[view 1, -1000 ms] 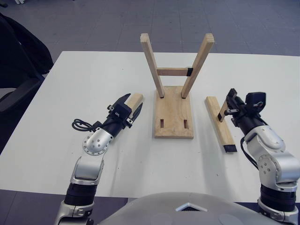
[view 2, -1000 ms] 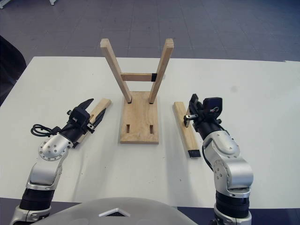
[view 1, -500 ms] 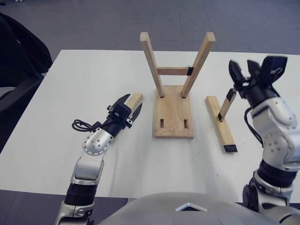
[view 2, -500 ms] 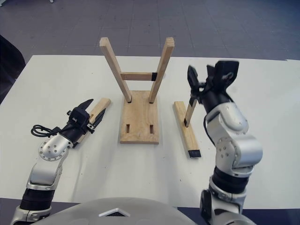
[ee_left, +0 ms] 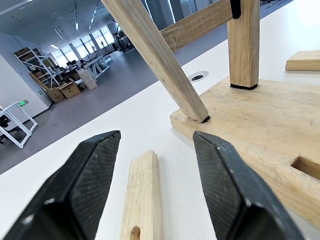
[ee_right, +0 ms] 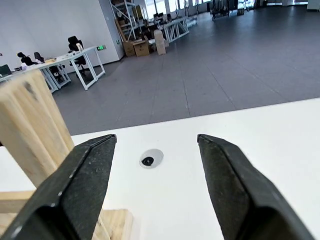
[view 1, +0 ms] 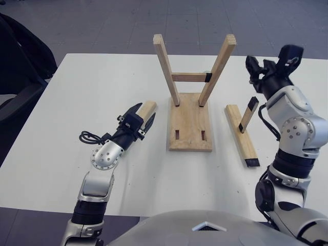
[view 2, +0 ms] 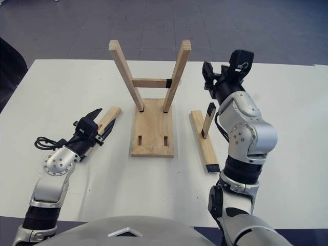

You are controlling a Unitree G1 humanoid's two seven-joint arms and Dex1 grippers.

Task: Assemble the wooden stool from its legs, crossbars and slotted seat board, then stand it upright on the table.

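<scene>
We are counting one seat board (view 1: 189, 120) on one table (view 1: 77, 87). We are finding four legs: a left standing leg (view 1: 166, 69) and a right standing leg (view 1: 218, 69) in the seat board, a right loose leg (view 1: 242, 139) and a left loose leg (view 1: 147, 108) beside it. We are finding two crossbars: a joined crossbar (view 1: 188, 78) above the seat board and a free crossbar (view 1: 248, 114) right of it.

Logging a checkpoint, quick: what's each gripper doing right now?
Left gripper: open, fingers either side of the loose leg, not clamping it.
Right gripper: open, holding nothing.

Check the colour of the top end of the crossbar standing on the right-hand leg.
Black. The crossbar shows best in the left eye view.
</scene>
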